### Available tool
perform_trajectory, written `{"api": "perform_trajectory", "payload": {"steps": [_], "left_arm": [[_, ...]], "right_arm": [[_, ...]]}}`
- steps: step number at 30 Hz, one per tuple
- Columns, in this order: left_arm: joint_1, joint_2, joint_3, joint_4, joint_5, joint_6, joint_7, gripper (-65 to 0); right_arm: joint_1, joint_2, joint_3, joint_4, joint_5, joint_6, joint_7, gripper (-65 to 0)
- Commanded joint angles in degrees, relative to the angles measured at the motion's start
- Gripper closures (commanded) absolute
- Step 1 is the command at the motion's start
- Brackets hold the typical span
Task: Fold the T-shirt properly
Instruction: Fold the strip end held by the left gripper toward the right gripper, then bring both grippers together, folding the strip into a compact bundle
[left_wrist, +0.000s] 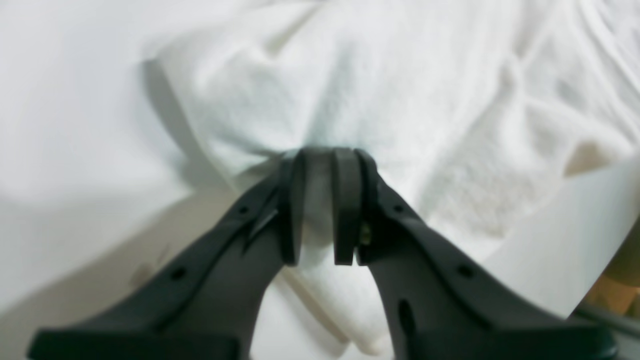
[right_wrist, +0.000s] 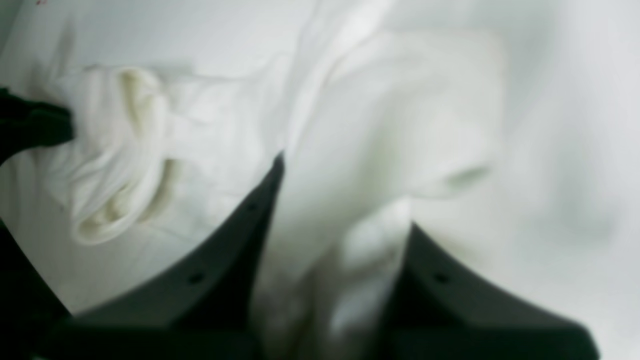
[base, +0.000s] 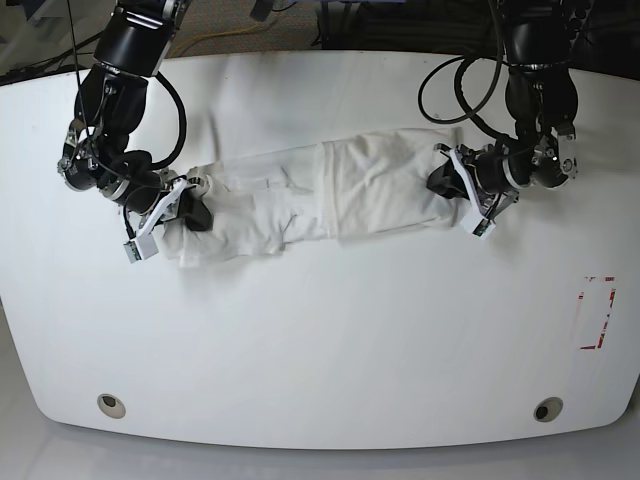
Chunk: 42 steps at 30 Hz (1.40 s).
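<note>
The white T-shirt (base: 330, 190) lies bunched in a long band across the middle of the table, wrinkled and partly folded over itself. In the base view my left gripper (base: 443, 185) sits at the band's right end and my right gripper (base: 192, 213) at its left end. Seen from the left wrist, the left gripper (left_wrist: 325, 160) is shut, with a fold of the T-shirt (left_wrist: 350, 75) pinched between its pads. From the right wrist, the T-shirt (right_wrist: 390, 100) fills the gap of the right gripper (right_wrist: 345, 200) and hides its tips. No printed graphics show.
The white table (base: 320, 350) extends well beyond the cloth toward the front. A red-outlined rectangle (base: 597, 312) is marked near its right edge. Two round holes (base: 112, 405) (base: 546, 409) sit by the front edge. Cables hang behind the far edge.
</note>
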Motion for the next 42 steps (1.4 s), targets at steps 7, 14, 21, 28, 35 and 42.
{"api": "perform_trajectory", "payload": {"steps": [7,14,21,28,35,42], "left_arm": [[-0.43,2.13,0.24,-3.64,4.63,-0.23,-1.81,-9.0],[-0.52,6.35,0.24,-5.04,8.85,-0.23,-4.01,-9.0],[-0.43,10.04,0.24,-5.04,11.66,-0.23,-4.1,-9.0],[-0.16,10.75,0.24,-5.04,11.66,-0.23,-4.19,-9.0],[0.01,10.66,0.24,-5.04,11.49,-0.23,-4.19,-9.0],[0.01,10.66,0.24,-5.04,11.4,-0.23,-4.27,-9.0]], "right_arm": [[0.27,-4.24,0.15,15.89,1.25,-2.52,-7.12,-2.2],[-3.69,-9.07,-8.73,22.04,0.9,-2.96,-5.98,-2.2],[-4.04,-10.66,-15.76,21.78,-1.73,-3.05,-3.17,-2.4],[-0.96,-13.56,-19.71,21.16,-10.09,-3.05,-3.17,-2.7],[1.41,-13.56,-26.04,16.33,-18.97,-3.05,-0.62,-9.2],[1.33,-13.73,-30.62,13.34,-20.9,-3.4,3.78,-18.7]]}}
